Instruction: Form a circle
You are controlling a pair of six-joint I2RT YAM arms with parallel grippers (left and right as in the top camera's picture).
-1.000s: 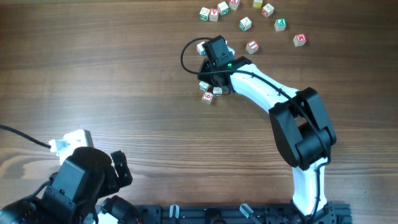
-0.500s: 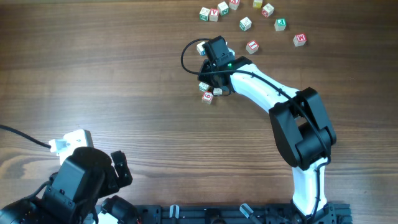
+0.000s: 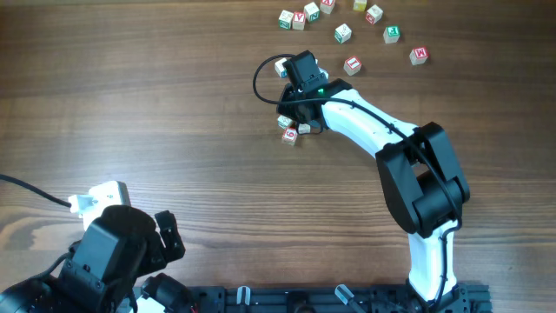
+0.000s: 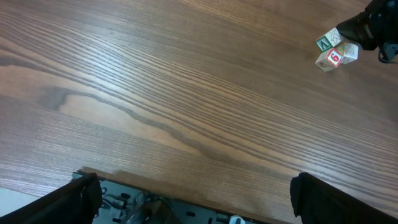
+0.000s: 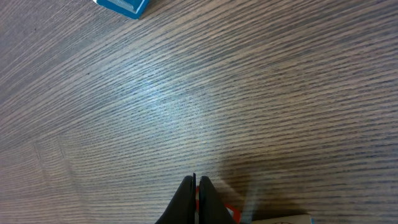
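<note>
The clump of three letter cubes (image 3: 293, 128) lies near the middle of the table (image 3: 130, 104), a little toward the far edge. No ring exists yet. The three whitish blocks, marked in red and green, sit packed together and touching. The group is too compact to show a clear long axis. From overhead it reads as a small triangle rather than a row.

The right gripper (image 5: 195, 185) is directly at the clump. Its jaws are pressed together with nothing between them, and their tips point down at the wood. In the right wrist view a red cube face shows at the bottom edge, just beside the closed tips and slightly to their right. Contact between tips and cube cannot be confirmed from that sliver. Overhead, the clump lies on the robot-facing side of the wrist, half tucked under the forearm. The coming move therefore seems to depend on this: the cubes sit beside and behind the closed tips, not ahead of them, so a nudge would have to sweep sideways or pull back.

Beyond the clump, the loose cubes (image 3: 343, 33) are scattered along the far edge, well apart from it. A blue-topped piece (image 5: 122, 5) lies ahead of the right gripper.

The left gripper (image 4: 194, 190) is parked at the near left corner with its jaws spread wide and empty. In its view the clump is small and distant at upper right. The right arm is plainly the nearer one.
</note>
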